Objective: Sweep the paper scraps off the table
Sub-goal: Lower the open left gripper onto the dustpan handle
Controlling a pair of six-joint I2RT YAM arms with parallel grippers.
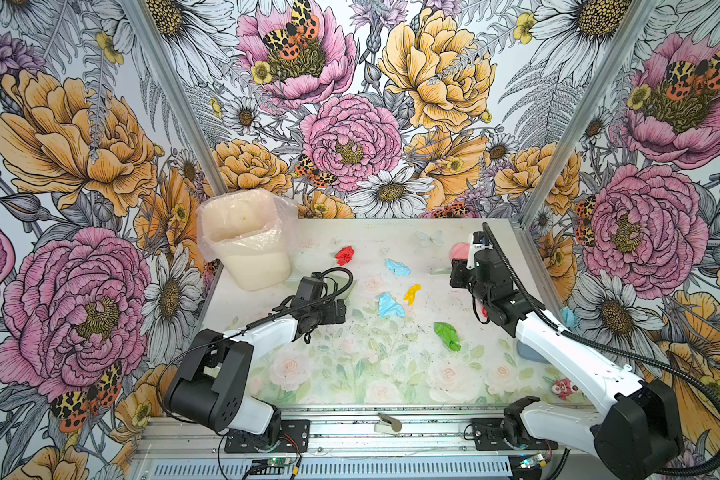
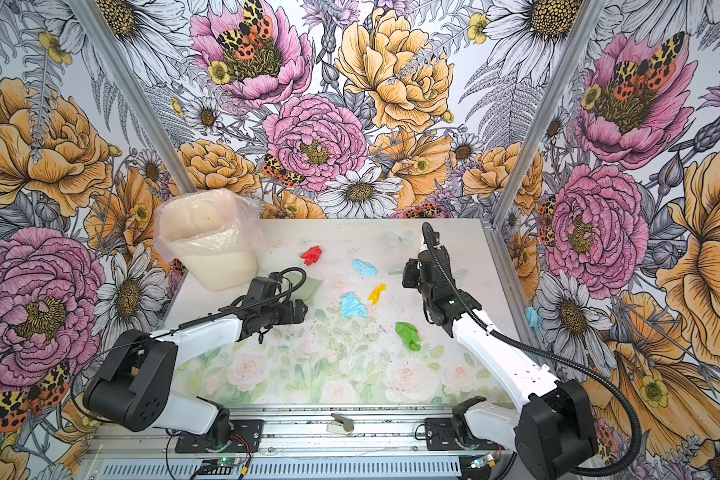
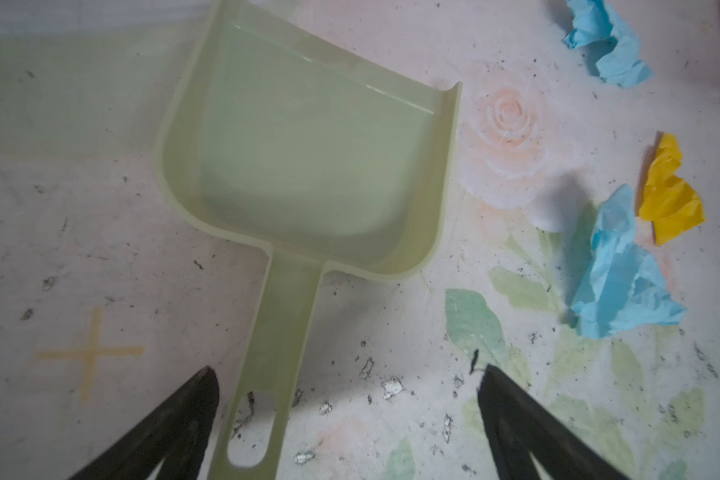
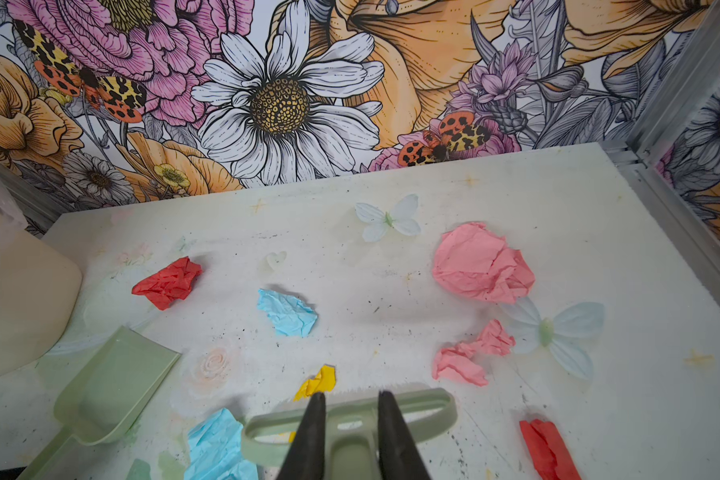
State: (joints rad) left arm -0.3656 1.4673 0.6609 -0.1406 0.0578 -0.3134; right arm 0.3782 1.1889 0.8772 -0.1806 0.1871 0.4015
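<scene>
The left hand [image 3: 348,372] was spread wide, with the handle of the pale green dustpan [image 3: 308,158] lying between its fingers. Out on the bench [image 1: 350,374] the paper scraps [image 1: 389,305] sat loose between the two arms: red, blue, yellow and green, all to that hand's right. The right hand [image 4: 352,397] was pinching the brush [image 4: 352,446], with the pink scraps [image 4: 481,264] just beyond it.

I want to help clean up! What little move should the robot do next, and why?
Probably lower the left hand and close it on the dustpan handle. That hand is open, with the handle lying between its fingers but not gripped, while the right hand already grips the brush.
</scene>
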